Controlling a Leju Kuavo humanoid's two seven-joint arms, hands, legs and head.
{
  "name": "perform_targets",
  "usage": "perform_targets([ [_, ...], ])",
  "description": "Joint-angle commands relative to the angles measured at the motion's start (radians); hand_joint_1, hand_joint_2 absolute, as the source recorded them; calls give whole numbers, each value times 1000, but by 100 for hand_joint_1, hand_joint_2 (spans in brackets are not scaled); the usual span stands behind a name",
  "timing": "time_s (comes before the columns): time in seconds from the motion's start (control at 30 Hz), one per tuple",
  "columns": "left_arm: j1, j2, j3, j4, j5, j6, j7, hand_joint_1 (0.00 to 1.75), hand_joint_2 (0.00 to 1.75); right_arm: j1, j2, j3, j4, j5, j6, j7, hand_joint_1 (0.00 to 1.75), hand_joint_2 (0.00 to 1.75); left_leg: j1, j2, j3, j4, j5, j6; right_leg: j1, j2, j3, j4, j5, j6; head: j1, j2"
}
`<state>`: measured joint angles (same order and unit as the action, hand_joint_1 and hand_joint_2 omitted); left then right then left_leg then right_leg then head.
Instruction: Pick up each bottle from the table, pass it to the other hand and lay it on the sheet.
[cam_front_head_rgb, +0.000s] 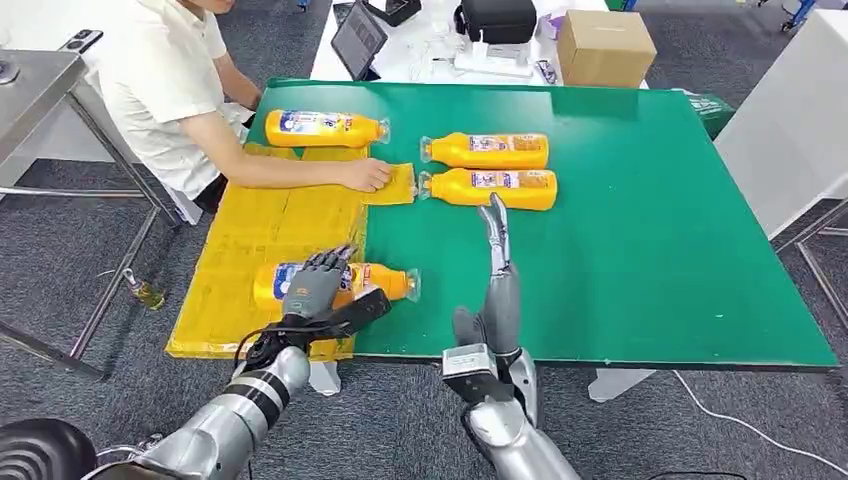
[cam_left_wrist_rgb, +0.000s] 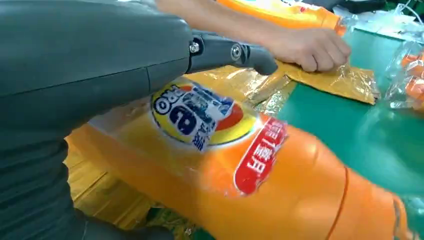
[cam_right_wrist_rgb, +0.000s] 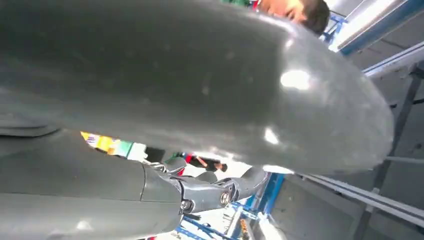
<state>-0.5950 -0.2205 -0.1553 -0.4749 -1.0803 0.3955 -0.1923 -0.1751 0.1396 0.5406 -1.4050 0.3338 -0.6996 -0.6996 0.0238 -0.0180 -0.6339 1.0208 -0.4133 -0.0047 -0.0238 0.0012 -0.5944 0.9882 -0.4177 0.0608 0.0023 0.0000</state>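
Note:
An orange bottle (cam_front_head_rgb: 375, 281) with a yellow and blue label (cam_left_wrist_rgb: 200, 112) lies on its side at the near edge of the yellow sheet (cam_front_head_rgb: 255, 225), its neck over the green table (cam_front_head_rgb: 640, 230). My left hand (cam_front_head_rgb: 314, 284) rests on top of it, and its fingers (cam_left_wrist_rgb: 227, 52) lie nearly straight above the bottle rather than wrapped round it. My right hand (cam_front_head_rgb: 497, 275) stands over the table to the right of that bottle, fingers straight and holding nothing. Two more bottles (cam_front_head_rgb: 487, 150) (cam_front_head_rgb: 490, 188) lie on the table. Another bottle (cam_front_head_rgb: 325, 128) lies at the sheet's far end.
A person sits at the table's far left and presses a hand (cam_front_head_rgb: 366, 175) (cam_left_wrist_rgb: 307, 47) on the sheet's folded corner. A cardboard box (cam_front_head_rgb: 604, 47), a tablet (cam_front_head_rgb: 358, 38) and a black bag (cam_front_head_rgb: 497, 19) stand on a white table behind. A metal table (cam_front_head_rgb: 40, 85) stands at the left.

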Motion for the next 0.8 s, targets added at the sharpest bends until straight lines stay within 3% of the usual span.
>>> perform_targets([
  [0.03, -31, 19, -26, 101, 21, -108, -45, 0, 175, -48, -50, 23, 80, -32, 1, 1, 0, 0, 0, 2, 4, -1, -1, 1, 1, 1, 4, -2, 0, -2, 0, 0],
  [0.2, -26, 17, -25, 91, 28, -98, -52, 0, 175, -47, -50, 22, 80, -31, 1, 1, 0, 0, 0, 2, 5, -1, -1, 2, 1, 1, 5, -2, 0, -3, 0, 0],
  [0.43, 127, -58, -14, -239, 360, 148, -356, 0, 175, -15, -33, -20, 76, 13, 1, 1, 0, 0, 0, -2, 3, -1, 0, 2, 0, -2, 4, -1, -1, -2, 0, 0],
  [0.53, 203, -35, -108, -420, 430, 208, -351, 0, 175, -6, -29, -36, 78, 38, 1, 1, 0, 0, 0, -1, 2, 0, 0, 2, 0, -2, 2, -1, -1, -1, 0, 0],
  [0.7, 256, 0, -184, -543, 499, 303, -368, 0, 175, -5, -27, -54, 94, 86, 1, 1, 0, 0, 0, 1, 2, 0, -1, 1, 1, 0, 1, -1, -1, -2, 0, 0],
  [0.77, 294, -5, -145, -575, 500, 303, -392, 0, 175, -50, -37, -68, 275, 141, 5, 1, 0, 0, 0, 1, 3, 0, -1, 2, 1, 0, 2, -1, -1, -3, 0, 0],
  [0.8, 294, -5, -145, -575, 500, 303, -392, 0, 175, -50, -37, -68, 275, 141, 5, 1, 0, 0, 0, 3, 6, -2, -2, 2, 1, 2, 5, -3, 0, -3, 0, 0],
])
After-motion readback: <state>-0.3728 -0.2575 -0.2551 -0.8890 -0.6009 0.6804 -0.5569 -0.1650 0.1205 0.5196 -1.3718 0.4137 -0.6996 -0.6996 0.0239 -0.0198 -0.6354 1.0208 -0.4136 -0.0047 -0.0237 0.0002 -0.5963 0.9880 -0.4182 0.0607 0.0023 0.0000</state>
